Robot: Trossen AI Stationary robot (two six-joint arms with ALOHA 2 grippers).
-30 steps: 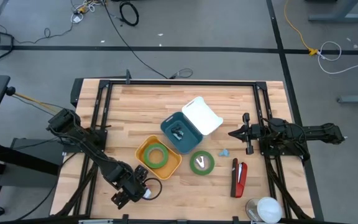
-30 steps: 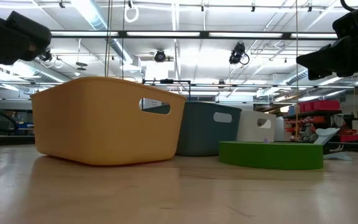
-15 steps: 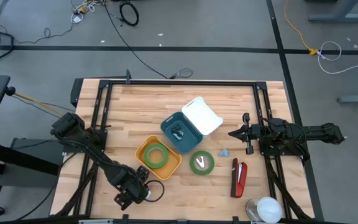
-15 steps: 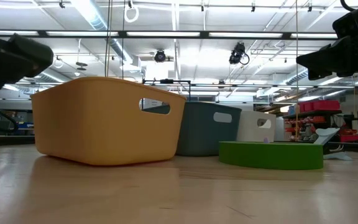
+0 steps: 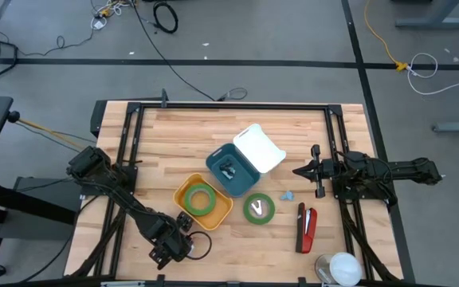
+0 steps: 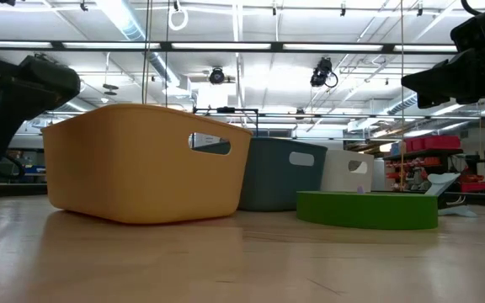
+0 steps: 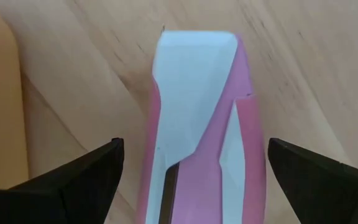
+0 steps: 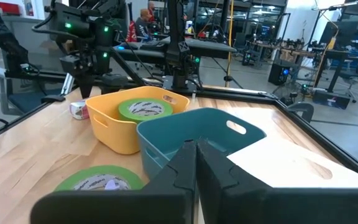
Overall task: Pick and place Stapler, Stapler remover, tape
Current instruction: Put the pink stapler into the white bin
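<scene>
Now the left gripper [image 5: 168, 249] has dropped lower over the pink-and-white object [image 7: 197, 124] near the table's front edge, just beside the yellow bin [image 5: 183, 191], fingers spread wide either side, nothing gripped yet. So a grasp looks next. Green tape roll [image 5: 202, 198] sits in that bin. Right gripper [image 5: 304, 170] waits closed, unmoved, beside the white bin [image 5: 259, 148].

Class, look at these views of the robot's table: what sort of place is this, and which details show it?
Probably a robotics lab or workshop. Cables trail across the bare grey floor, ceiling strip lights run over an open hall, and more workbenches and equipment fill the room behind the wooden table.
</scene>
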